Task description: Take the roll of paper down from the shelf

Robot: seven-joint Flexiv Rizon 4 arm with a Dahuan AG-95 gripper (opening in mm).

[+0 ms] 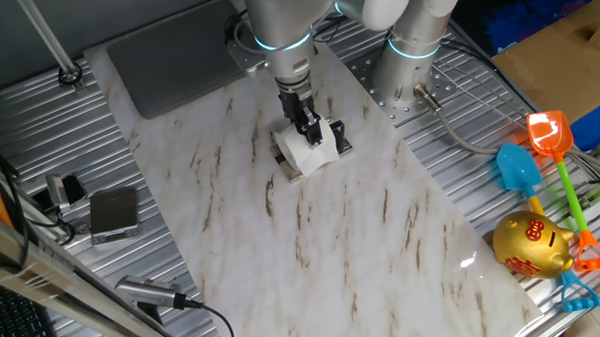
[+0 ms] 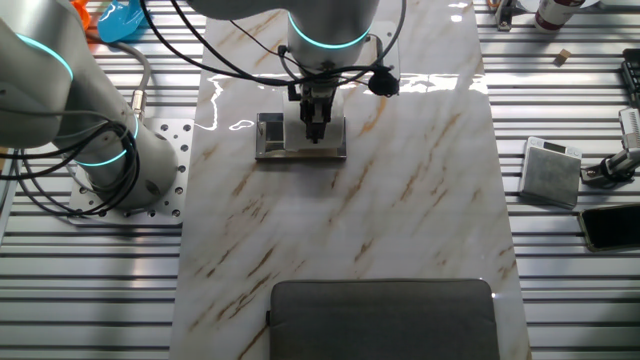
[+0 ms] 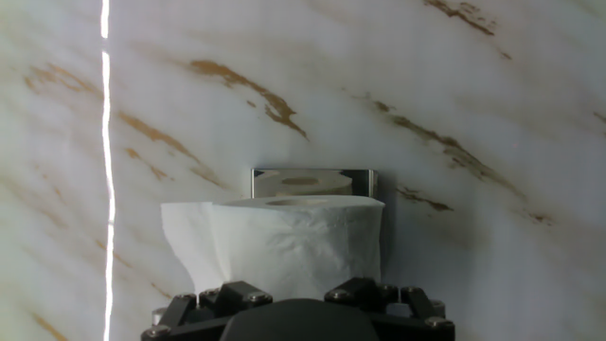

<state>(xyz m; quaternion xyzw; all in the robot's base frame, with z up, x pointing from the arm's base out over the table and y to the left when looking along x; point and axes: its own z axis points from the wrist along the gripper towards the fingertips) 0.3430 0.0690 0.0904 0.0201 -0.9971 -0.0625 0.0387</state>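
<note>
The roll of paper is white, with a loose sheet hanging at its left. It rests on the shelf, a small shiny rack on the marble top. In the hand view the two fingers sit at the roll's near lower edge, one toward each side. From the fixed view my gripper comes straight down onto the roll, and the shelf's dark ends show beside it. From the other side my gripper hides only the middle of the roll over the shelf. Whether the fingers press the roll does not show.
A grey mat lies at the table's far end. A flat grey box and cables lie on the ribbed metal beside the marble. Toy shovels and a gold piggy bank sit on the other side. The arm's base stands close by.
</note>
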